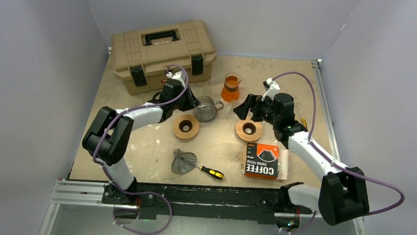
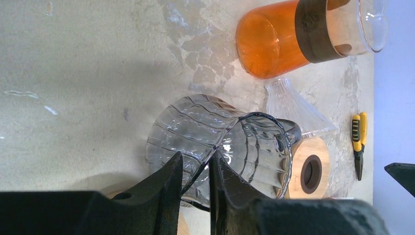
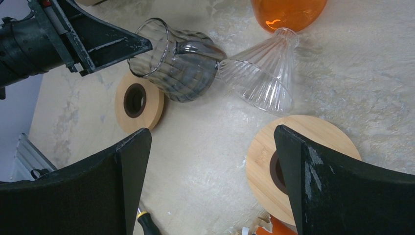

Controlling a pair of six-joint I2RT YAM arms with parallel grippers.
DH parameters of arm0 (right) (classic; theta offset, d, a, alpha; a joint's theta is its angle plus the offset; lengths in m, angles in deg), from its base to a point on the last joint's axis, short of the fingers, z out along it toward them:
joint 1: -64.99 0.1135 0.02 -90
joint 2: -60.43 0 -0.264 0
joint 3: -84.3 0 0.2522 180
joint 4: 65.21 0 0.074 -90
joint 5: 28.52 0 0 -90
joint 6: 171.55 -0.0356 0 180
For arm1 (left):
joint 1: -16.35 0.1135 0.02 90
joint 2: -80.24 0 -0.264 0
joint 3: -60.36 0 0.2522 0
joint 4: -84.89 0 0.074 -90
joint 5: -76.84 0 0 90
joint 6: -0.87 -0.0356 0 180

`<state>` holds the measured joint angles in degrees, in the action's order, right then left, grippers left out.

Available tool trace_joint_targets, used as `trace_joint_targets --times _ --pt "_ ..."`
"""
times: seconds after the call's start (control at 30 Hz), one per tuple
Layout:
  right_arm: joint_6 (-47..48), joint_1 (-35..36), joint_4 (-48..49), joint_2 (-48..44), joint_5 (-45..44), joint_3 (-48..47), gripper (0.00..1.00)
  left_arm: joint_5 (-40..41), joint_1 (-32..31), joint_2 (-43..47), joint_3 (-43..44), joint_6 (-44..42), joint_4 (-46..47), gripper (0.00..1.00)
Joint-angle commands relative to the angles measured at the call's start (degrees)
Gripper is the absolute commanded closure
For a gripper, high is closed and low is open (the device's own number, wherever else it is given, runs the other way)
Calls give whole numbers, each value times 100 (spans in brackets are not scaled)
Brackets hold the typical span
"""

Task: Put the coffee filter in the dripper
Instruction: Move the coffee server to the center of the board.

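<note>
Table (image 1: 140, 146) fills the middle of the top view, with a toolbox (image 1: 163, 53) at upper left.

Left gripper (image 2: 196, 169) is pinching the rim of the smoky glass pitcher (image 2: 205, 125), one finger inside and one outside. The pitcher is upright, centre of the top view.

Right gripper (image 3: 211, 134) is spread wide and holds nothing. It hovers right of centre, above the right wood ring (image 1: 248, 130).

Filter box (image 1: 261, 160) lies flat at lower right of centre, near the right arm and well apart from the dripper. The filter must be in it or by it. There is a pale paper edge at the box's right side, but I cannot tell if it is loose.

Carafe (image 1: 230, 88) is upper centre, with a clear funnel (image 3: 262, 78) on its side just below. Left ring (image 1: 186, 126) is just below the pitcher. Smoky glass dripper and screwdriver (image 1: 212, 172) are lower centre.

Handling, as a guess:
- The filter is light, thin and floppy, and it creases or tears easily.
- Stacked ones likely cling together.
- Pinch one sheet at the top rim or seam, gently.
- The dripper is slick, fragile glass and needs its mouth up first.
</note>
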<state>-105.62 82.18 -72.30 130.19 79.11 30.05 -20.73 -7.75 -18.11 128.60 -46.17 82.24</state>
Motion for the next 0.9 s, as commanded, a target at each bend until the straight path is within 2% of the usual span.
trace_joint_targets --times 0.0,0.37,0.63,0.87 --pt "96 2 53 35 11 -231 1 206 -215 338 -131 148 -24 100" --pt "-40 1 293 205 160 -204 1 485 -792 404 -113 399 -48 100" --pt "-10 5 277 286 190 -251 1 1067 -1294 532 8 252 -562 98" --pt "73 6 216 284 154 -278 1 1295 -1631 764 137 119 -937 91"
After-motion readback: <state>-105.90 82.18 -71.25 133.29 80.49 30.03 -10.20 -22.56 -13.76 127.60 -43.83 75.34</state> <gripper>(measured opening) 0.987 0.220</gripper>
